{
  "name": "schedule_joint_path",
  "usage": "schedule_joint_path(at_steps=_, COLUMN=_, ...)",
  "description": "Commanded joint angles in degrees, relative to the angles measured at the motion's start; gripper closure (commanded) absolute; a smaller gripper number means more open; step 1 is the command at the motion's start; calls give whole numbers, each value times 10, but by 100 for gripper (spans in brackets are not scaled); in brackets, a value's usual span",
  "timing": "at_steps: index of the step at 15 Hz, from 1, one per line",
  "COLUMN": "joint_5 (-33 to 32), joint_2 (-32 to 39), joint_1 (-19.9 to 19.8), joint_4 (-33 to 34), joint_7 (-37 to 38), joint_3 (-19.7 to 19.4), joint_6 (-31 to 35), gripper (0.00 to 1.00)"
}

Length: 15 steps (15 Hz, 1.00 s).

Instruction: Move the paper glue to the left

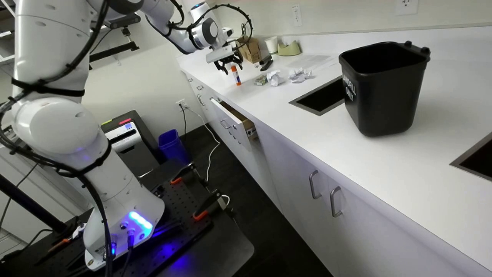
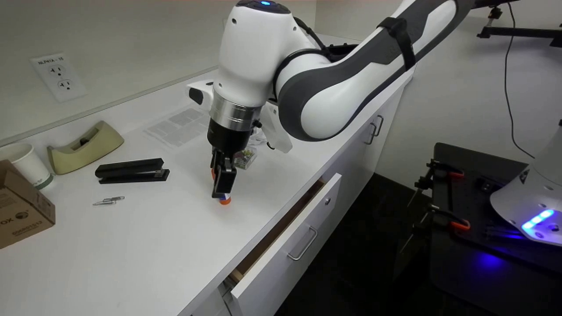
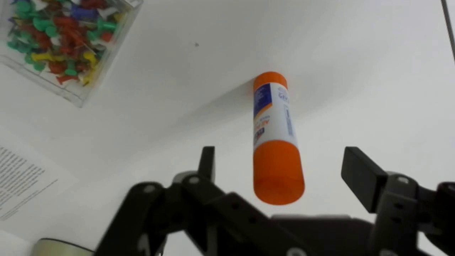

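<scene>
The paper glue is a small stick with orange ends and a white and bluish-purple label. It stands upright on the white counter in an exterior view [image 1: 236,77] and in the wrist view [image 3: 275,117]. In an exterior view only its lower end [image 2: 225,200] and a bit of its orange top show beside the finger. My gripper [image 3: 280,167] points down at the glue with its fingers apart. The glue's top lies between the fingers, with a gap on each side. The gripper also shows in both exterior views [image 1: 231,68] [image 2: 223,184].
A clear box of push pins [image 3: 64,42] stands close to the glue. Crumpled papers [image 1: 275,78], a black stapler [image 2: 131,170], a tape dispenser [image 2: 85,149] and a cardboard box [image 2: 22,210] are on the counter. A drawer [image 2: 290,245] stands open at the front edge. A black bucket [image 1: 380,92] stands farther along.
</scene>
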Motion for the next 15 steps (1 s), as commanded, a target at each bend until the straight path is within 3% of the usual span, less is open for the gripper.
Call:
schedule_joint_path(at_steps=1, joint_5=6, joint_2=-23, joint_1=-1, joint_4=-7, joint_7=-7, joint_3=0, joint_6=-19, gripper=0)
schedule_joint_path(at_steps=5, joint_5=9, joint_2=-65, joint_1=1, joint_4=-28, joint_7=9, joint_3=-2, joint_6=-36, gripper=0)
schedule_joint_path(at_steps=7, joint_5=36, joint_2=-97, joint_1=-13, joint_4=-43, joint_7=-2, joint_3=17, joint_6=-54, gripper=0)
schedule_joint_path(at_steps=10, joint_5=89, joint_2=-156, joint_1=-32, joint_4=-67, joint_7=-21, joint_3=42, joint_6=-117, gripper=0)
schedule_joint_path(at_steps=15, joint_5=117, joint_2=-215, joint_1=-30, joint_4=-78, joint_7=-18, joint_3=40, joint_6=-194, gripper=0)
